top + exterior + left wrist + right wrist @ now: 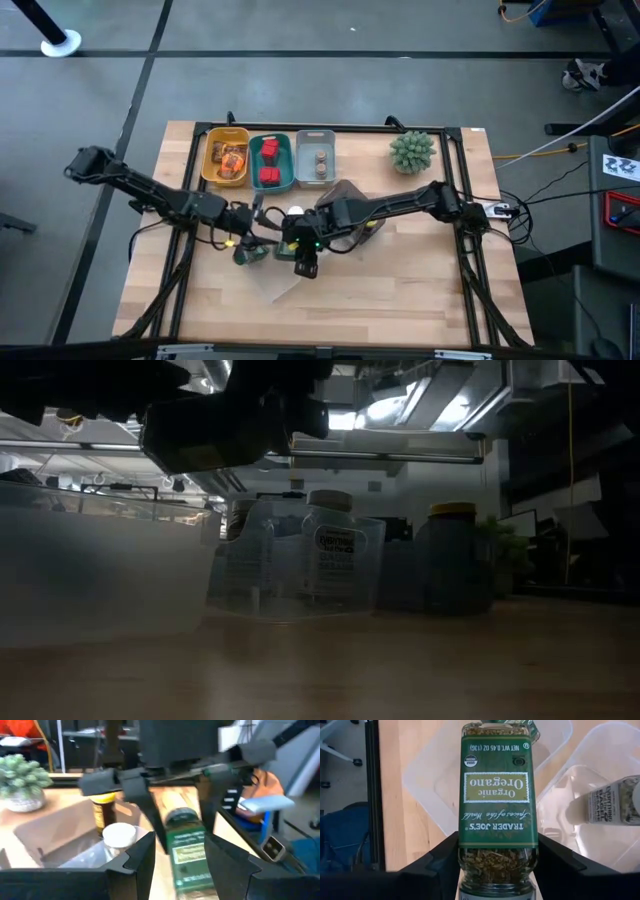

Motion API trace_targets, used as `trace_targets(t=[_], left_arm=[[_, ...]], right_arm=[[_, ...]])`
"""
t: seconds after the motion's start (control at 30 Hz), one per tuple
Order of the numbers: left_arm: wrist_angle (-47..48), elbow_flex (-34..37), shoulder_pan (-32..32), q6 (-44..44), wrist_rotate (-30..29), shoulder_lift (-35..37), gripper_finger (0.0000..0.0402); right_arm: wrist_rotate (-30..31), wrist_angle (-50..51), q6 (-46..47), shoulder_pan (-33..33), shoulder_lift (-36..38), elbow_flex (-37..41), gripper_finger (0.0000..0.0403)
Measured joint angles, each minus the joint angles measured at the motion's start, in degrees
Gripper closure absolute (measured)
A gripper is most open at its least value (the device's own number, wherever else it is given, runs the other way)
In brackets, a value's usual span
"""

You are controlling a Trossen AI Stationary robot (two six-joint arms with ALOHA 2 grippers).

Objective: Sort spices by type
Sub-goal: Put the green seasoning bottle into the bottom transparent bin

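My right gripper (497,870) is shut on a green-labelled oregano jar (498,795) above a clear tray (427,785) at the table's middle. In the high view this gripper (305,262) slants downward. Just to its left, my left gripper (252,252) points nearly level toward the right edge, part open and empty, short of the oregano jar. The right arm's gripper shows right behind that jar in the left wrist view. A white-capped bottle (120,836) and a yellow-lidded jar (104,810) stand in another clear tray (55,835). My left gripper has the green-labelled jar ahead of its two fingers (140,865), the dark cap end (180,816) pointing up. The jar hangs steeply, clear of the table. The left pads are not yet on the glass. My right gripper pinches the oregano jar's sides below the label, near the cap end (497,860), between its two fingers (440,865). The fingers slant down from the table's right side and run along the jar. It is lifted clear, its bottom pointing away and down.
Along the far edge stand a yellow bin (212,160) with orange packets, a teal bin (284,165) with red cubes and a grey bin (305,160) with small brown jars. A spiky green plant (412,150) is at the far right. Bare wood lies toward the near edge.
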State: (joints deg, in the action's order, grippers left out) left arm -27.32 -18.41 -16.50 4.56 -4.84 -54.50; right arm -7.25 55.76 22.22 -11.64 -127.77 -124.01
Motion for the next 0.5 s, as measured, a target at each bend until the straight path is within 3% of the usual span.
trace_targets(t=[0.2,0.5], left_arm=[[4.9,0.0,-2.4,-0.3,0.0,0.1,0.0247],[11.4,0.0,-5.0,0.1,0.1,0.0,0.0247]], right_arm=[[-1.4,-0.7,0.0,0.0,-1.1,0.0,0.0189],[-1.3,-1.8,0.0,0.0,-2.0,0.0,0.0199]])
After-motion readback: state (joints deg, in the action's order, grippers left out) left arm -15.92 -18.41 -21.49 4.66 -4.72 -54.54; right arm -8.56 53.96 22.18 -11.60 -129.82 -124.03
